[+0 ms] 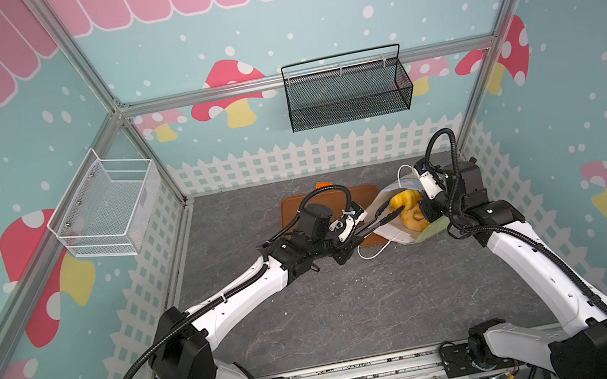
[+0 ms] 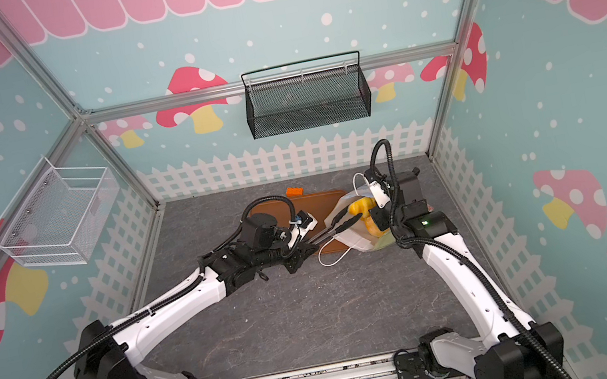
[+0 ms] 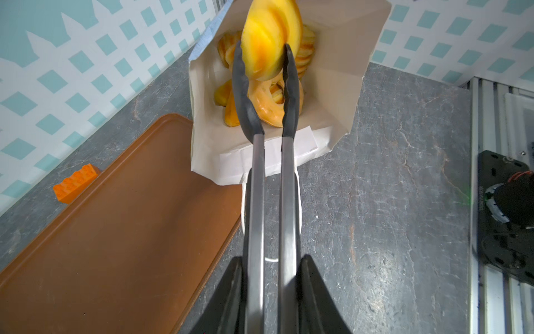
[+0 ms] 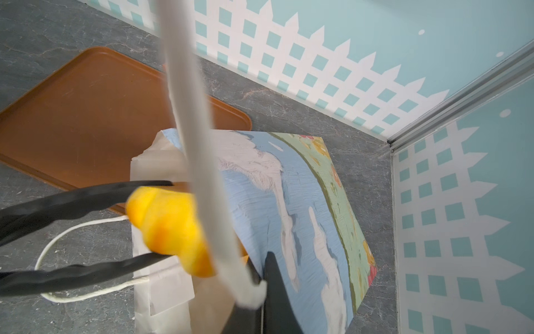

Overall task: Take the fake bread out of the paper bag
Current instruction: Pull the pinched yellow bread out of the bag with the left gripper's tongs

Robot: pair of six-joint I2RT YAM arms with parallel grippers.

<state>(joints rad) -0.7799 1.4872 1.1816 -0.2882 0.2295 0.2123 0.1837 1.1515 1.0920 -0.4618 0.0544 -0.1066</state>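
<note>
The paper bag (image 1: 394, 234) (image 4: 303, 202) stands tilted at the back right of the table, its white-lined mouth open toward the left arm. My left gripper (image 3: 270, 260) (image 1: 350, 239) is shut on black-tipped metal tongs (image 3: 257, 202) (image 1: 383, 218). The tongs pinch a golden-yellow ridged piece of fake bread (image 3: 268, 43) (image 4: 167, 225) at the bag's mouth. More fake bread lies inside, among it a ring doughnut (image 3: 268, 101) and a ridged roll (image 3: 306, 49). My right gripper (image 4: 261, 277) (image 1: 425, 206) is shut on the bag's rim where a white cord handle (image 4: 187, 115) joins.
A flat orange-brown tray (image 3: 115, 231) (image 1: 292, 209) lies just left of the bag. A small orange brick (image 3: 76, 183) (image 1: 324, 184) sits behind it. A white wire basket (image 1: 106, 204) hangs on the left wall and a black mesh basket (image 1: 347, 90) on the back wall.
</note>
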